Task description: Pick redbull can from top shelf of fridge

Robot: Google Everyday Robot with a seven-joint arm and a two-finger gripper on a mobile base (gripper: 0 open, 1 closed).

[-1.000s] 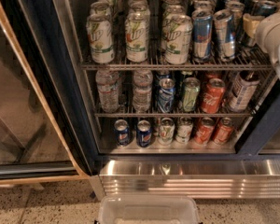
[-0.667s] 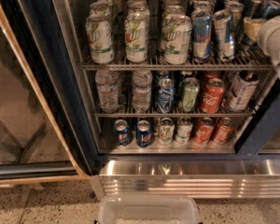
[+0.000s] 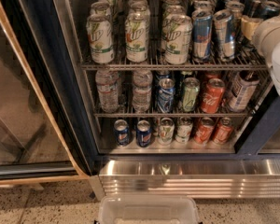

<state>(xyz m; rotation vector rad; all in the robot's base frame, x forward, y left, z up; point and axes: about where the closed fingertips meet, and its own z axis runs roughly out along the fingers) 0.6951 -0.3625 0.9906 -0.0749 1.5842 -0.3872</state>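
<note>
- While the fridge (image 3: pixel 37 78) stood open, the redbull can (image 3: pixel 202 35) sat upright at the front of the top shelf (image 3: pixel 130 67), just right of the 7UP cans (image 3: pixel 136 36).
- The gripper (image 3: pixel 251 26) hung at that shelf's right end, near the slim cans; whether it held anything could not be told.

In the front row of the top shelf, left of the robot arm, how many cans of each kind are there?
7UP cans: 3
redbull cans: 2
Total: 5
The tool is at the right end of the top shelf, just right of the redbull cans.
</note>
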